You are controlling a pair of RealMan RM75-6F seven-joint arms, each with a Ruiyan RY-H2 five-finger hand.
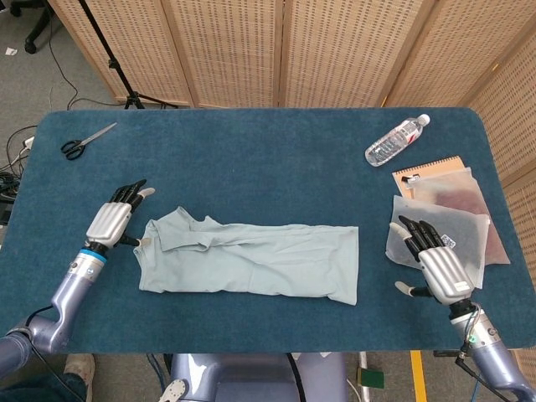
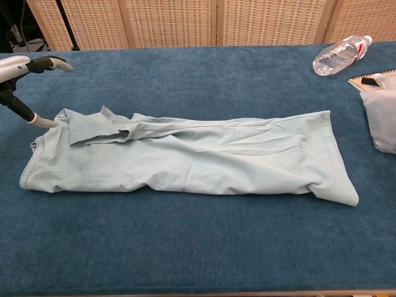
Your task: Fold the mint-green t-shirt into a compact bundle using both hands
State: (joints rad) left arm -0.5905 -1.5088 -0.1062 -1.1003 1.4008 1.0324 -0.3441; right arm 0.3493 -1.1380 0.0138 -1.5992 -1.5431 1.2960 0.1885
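We are holding our left hand (image 1: 110, 222) open, fingers spread, thumb tip touching the collar end of the mint-green t-shirt (image 1: 251, 260), which is lying folded into a long strip across the blue felt surface (image 1: 251, 159). Our right hand (image 1: 440, 266) is hovering open, apart from the shirt, over translucent plastic pouches (image 1: 448, 222).
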